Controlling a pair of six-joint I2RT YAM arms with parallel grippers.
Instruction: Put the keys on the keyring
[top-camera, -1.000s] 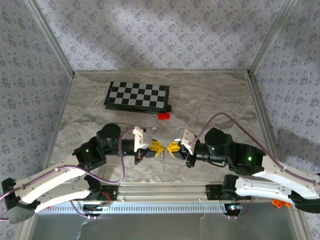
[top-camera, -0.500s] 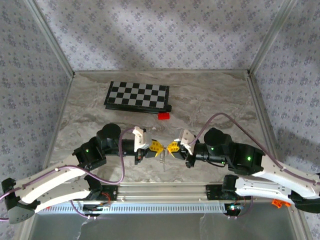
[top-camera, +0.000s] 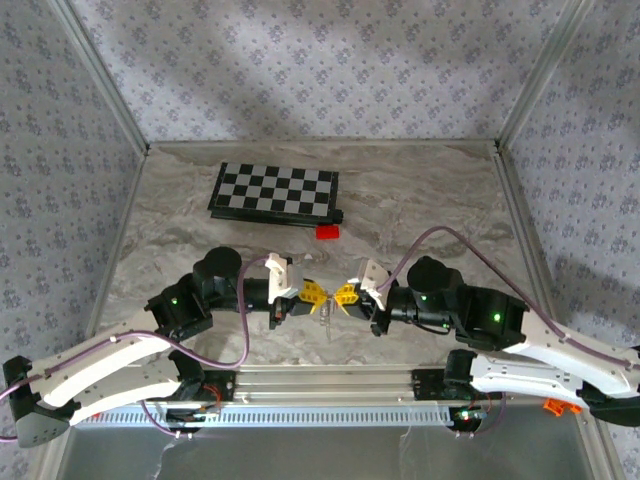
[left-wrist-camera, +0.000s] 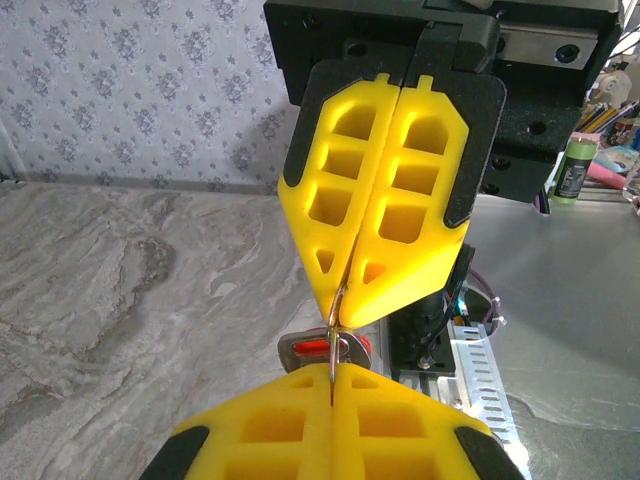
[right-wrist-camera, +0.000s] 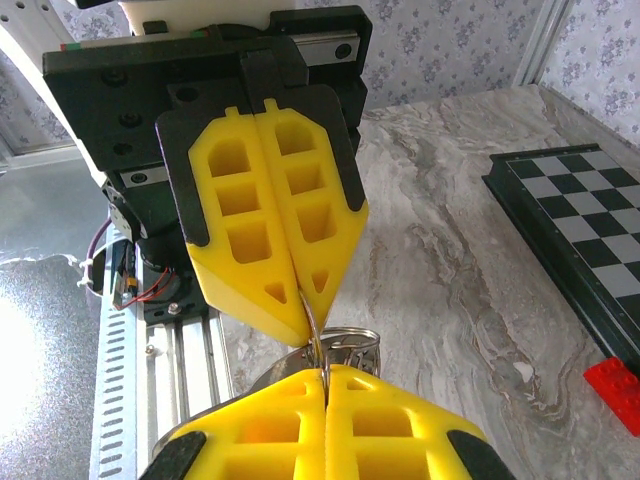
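So both arms meet nose to nose on the near side of the folded black-and-white chessboard (top-camera: 275, 192), a bit off the marbled grey bench (top-camera: 420, 200). The left gripper (top-camera: 316, 294) and right gripper (top-camera: 344, 294) each have their yellow jaws pressed together, and both are pinching the same thin silvery metal keyring (left-wrist-camera: 336, 322) right in the seam. My guess at why: one arm steadies the wire while the other works it. A loop that thin just flops around if only one side has hold of it.

From the left wrist, the tiny red rectangular key tag (left-wrist-camera: 312, 347) sits just behind the wire, tucked in the gap between the two sets of jaws. I honestly can't tell if it's threaded on or just hanging beside it. From the right wrist you get silvery coils of the ring (right-wrist-camera: 352, 338) poking out at that same spot.

Orientation-wise, the pinched stretch of wire runs straight from one jaw seam to the other. In the overhead view a thin bit trails off from the meeting point away from the chessboard, toward the arm bases. So the long axis looks like it points that way, probably dangling down.

The bigger solid red block (top-camera: 327, 232) lies just beside the chessboard's near right corner, well apart from the action.
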